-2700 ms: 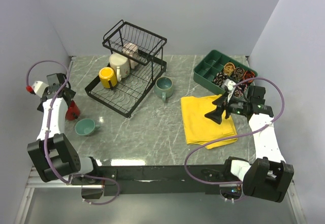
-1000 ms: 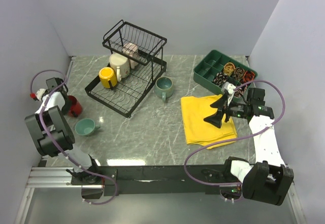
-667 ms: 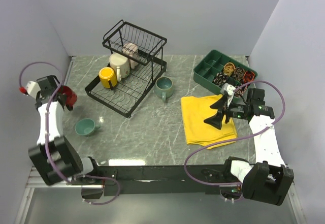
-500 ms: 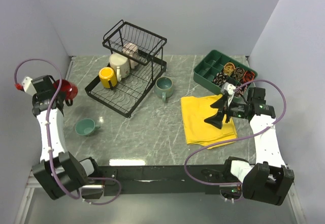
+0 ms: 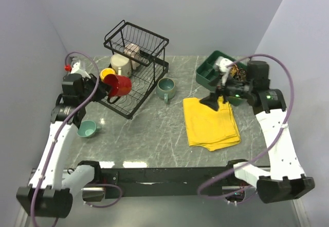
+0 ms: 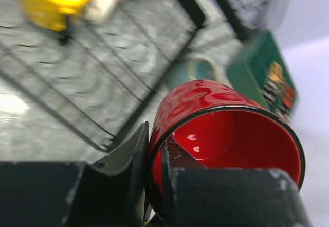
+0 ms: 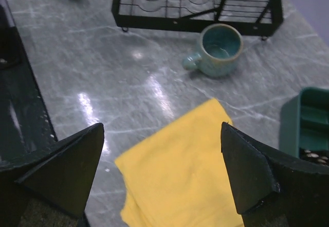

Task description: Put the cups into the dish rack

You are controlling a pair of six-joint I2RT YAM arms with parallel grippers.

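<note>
1. Tabletop [image 5: 154,129] of grey marble pattern fills the middle of the top view.
2. Dish rack [image 5: 134,94] stands upper left of centre. On its lower tier sit a yellow mug [image 5: 106,73], a cream mug [image 5: 121,62] and a paler mug [image 5: 133,51] farther back under the upper basket.
3. Yellow cloth [image 5: 211,121] lies right of centre, with the green tray [image 5: 208,72] above it at upper right.
4. Right gripper [image 7: 160,134] hovers over the cloth's upper edge, jaws spread wide with nothing between them.
5. Left gripper [image 6: 154,144], at the rack's left corner, pinches the wall of the red mug [image 6: 221,129], one finger inside the rim and one outside. The mug is held tilted, off the table, and partly covers the yellow mug in the top view.
6. Teal mug [image 5: 166,88] stands upright on the table just beside the rack's right edge.
7. Green mug [image 5: 86,129] sits at lower left, near the left arm.
</note>
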